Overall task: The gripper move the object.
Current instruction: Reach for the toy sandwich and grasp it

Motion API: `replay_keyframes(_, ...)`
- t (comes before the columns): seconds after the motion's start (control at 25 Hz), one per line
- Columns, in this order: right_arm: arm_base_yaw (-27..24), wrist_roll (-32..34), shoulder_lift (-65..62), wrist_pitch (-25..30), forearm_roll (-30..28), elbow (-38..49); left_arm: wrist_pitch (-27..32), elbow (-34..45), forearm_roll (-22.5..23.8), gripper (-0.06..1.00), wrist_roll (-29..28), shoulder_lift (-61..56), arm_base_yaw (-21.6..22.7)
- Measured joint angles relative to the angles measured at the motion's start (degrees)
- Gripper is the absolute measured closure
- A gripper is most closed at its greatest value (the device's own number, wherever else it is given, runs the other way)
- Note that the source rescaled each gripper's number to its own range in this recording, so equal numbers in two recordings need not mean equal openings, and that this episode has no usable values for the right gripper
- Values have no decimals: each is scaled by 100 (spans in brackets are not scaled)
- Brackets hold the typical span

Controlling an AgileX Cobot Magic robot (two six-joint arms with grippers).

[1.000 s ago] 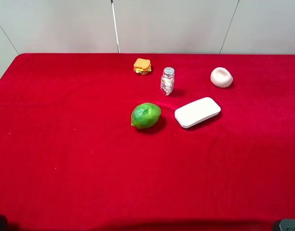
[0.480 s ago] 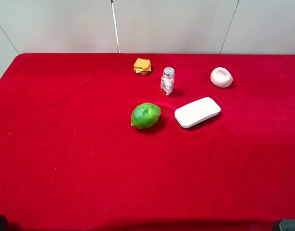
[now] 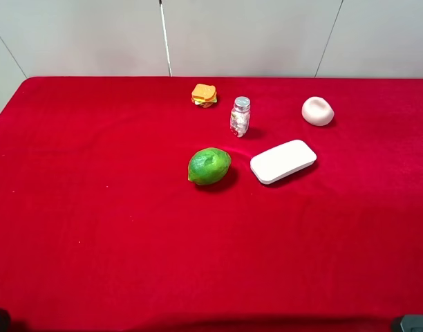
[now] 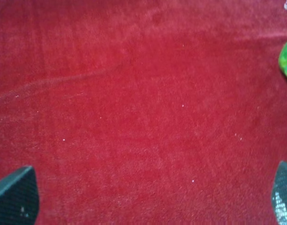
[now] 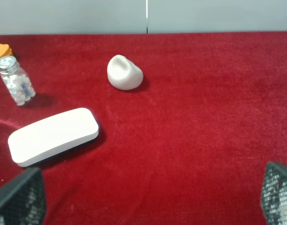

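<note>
Bottle point(image 3: 240, 116) upright, white pills point(image 3: 239, 124) inside; L hand point(image 4: 148, 194), R hand point(image 5: 149, 194) both apart.

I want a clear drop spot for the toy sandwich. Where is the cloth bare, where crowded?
Bare: the red cloth nearer than the lime, and left of it. Crowded: far middle, where toy sandwich, pill bottle, white block and pale lump cluster.

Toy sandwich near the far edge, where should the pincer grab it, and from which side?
Probably across two opposite side edges of the toy sandwich, coming straight down: it lies flat, a low square stack, with the pill bottle standing apart beside it.
</note>
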Motion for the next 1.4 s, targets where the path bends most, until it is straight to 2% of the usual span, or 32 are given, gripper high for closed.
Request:
replay_keyframes(0.4,0,0,0,0,1,0,-326,-781,0,-3,923,2034,0)
replay_keyframes(1.04,0,0,0,-1,1,0,-923,-2197,0,-3,1042,5025,0)
replay_keyframes(1.4,0,0,0,0,1,0,-891,-3420,0,-2,1512,6692,-8)
